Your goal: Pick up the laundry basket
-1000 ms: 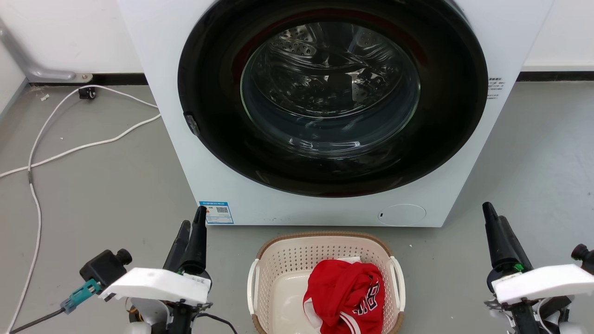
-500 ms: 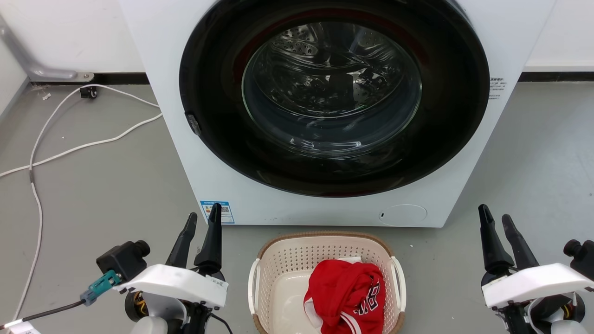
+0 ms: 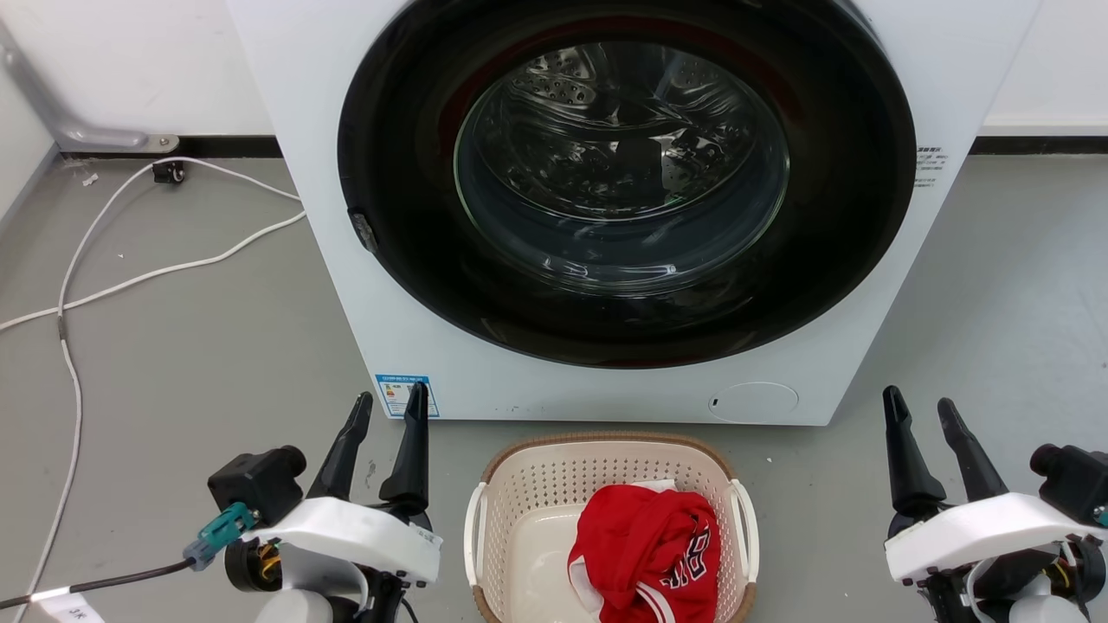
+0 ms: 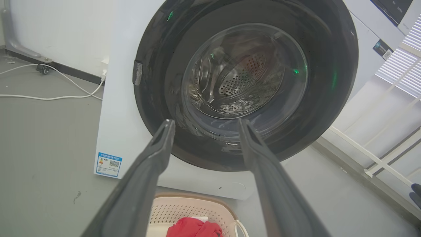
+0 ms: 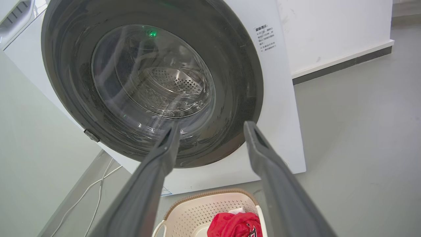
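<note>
One QR sticker (image 3: 405, 395) on washer (image 3: 325, 216); laundry basket (image 3: 554, 483) near.

Bright, even light; glare on the washer door (image 3: 623, 164); wrist views distorted.

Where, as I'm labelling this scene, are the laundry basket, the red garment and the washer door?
laundry basket (image 3: 563, 474): head view, on its perforated far wall.
red garment (image 3: 645, 545): head view, middle of the bunched cloth.
washer door (image 3: 621, 164): head view, centre of the glass.
</note>
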Available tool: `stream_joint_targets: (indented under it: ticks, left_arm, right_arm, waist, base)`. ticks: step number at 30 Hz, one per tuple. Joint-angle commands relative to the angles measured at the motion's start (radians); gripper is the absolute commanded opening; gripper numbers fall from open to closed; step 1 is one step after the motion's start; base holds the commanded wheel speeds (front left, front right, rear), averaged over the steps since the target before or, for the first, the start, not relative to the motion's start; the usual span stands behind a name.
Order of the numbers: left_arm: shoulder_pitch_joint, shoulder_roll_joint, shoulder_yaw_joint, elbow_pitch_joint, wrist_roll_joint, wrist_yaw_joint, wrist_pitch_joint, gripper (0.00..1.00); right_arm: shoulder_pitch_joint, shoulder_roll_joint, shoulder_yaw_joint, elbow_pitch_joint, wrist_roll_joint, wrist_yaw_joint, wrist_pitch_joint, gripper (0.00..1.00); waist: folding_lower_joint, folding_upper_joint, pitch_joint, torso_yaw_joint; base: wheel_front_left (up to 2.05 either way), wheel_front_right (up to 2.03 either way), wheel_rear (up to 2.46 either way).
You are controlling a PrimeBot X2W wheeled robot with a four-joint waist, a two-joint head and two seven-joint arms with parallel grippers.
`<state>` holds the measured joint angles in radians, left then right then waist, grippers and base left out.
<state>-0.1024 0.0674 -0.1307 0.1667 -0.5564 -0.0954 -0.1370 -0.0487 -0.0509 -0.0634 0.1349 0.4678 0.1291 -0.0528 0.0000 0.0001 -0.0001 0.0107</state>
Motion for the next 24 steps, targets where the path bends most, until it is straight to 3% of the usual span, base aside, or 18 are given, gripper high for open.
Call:
stream_joint_targets:
  ticks: [1,24]
  left_arm:
    - [-0.019,0.007,-0.008,-0.01,0.034,0.005,-0.011,1.0]
    - [-0.034,0.015,-0.039,0.016,0.236,0.014,-0.065,1.0]
  right_arm:
    - [-0.021,-0.002,0.002,-0.006,-0.035,0.002,-0.008,1.0]
    - [-0.002,0.0,0.01,0.012,-0.235,0.002,-0.045,1.0]
  waist:
    - [0.0,-0.0001,0.0,0.0]
    - [0.0,-0.0001,-0.004,0.005]
  base:
    - [0.0,0.0,0.0]
    - [0.0,0.0,0.0]
